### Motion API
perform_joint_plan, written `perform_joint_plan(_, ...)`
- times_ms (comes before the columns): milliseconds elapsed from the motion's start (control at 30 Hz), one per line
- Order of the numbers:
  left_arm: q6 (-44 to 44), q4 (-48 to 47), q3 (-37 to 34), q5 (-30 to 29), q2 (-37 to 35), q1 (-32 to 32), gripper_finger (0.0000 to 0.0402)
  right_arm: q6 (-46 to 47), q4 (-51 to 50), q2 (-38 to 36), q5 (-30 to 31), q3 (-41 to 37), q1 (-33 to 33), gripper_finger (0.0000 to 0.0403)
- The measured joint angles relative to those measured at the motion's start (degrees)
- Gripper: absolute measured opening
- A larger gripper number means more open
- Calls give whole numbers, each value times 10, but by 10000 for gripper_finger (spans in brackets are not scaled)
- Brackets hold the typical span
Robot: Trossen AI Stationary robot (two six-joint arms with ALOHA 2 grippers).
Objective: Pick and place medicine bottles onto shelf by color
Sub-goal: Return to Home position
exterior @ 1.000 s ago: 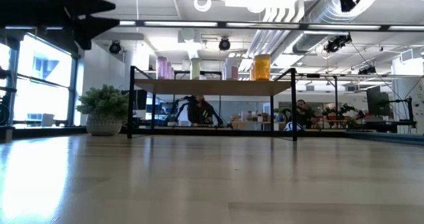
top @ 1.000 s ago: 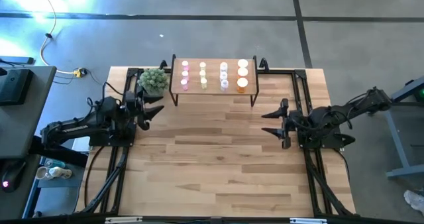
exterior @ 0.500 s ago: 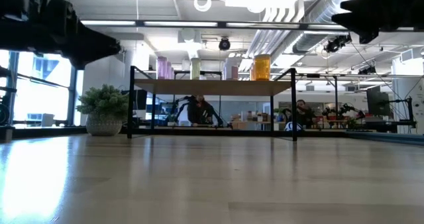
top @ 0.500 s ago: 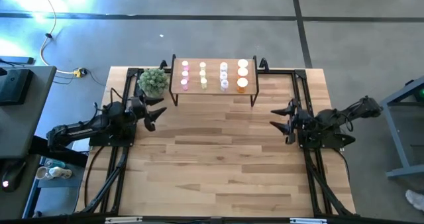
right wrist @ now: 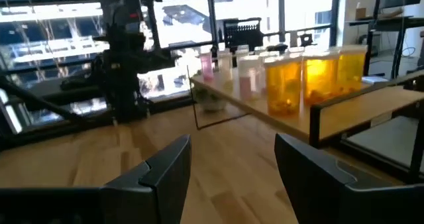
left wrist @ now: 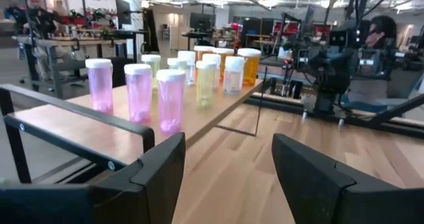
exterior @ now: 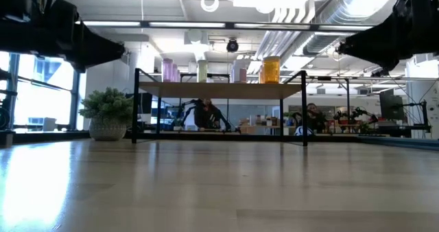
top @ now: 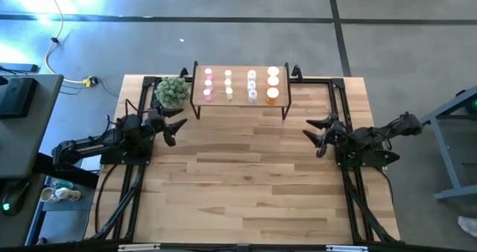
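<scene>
Bottles [top: 229,85] stood in colour columns on the shelf [top: 240,88]; sorting appeared complete. Left tool [top: 177,130] and right tool [top: 309,129], both partly open and empty, hovered over the surface [top: 238,181].

— Where can we pass over the bench [top: 246,185]?
— From the middle down to 6 o'clock it is bare wood. Our left tool [top: 177,129] hangs at 9 o'clock and our right tool [top: 309,131] at 3, both with fingers spread, well apart, open boards between them.
— And toward 12?
— The shelf [top: 240,101] stands there on thin black legs, its top crowded with rows of medicine bottles [top: 229,85]; we find bare room only between the columns and at its ends. Underneath, the gap runs open right through. A potted plant [top: 172,92] blocks 11 o'clock, just beside the shelf's end.
</scene>
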Motion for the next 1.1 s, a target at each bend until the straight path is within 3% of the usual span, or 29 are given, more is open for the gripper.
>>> perform_joint_plan(267, 11, 1, 0, 2, 19, 0, 216, 9, -9, 0, 6, 17, 0, 209)
perform_joint_plan(500, 11, 1, 0, 2, 19, 0, 216, -29, -23, 0, 60, 18, 0, 209)
perform_joint_plan(1100, 11, 1, 0, 2, 19, 0, 216, -58, -32, 1, 60, 18, 0, 209)
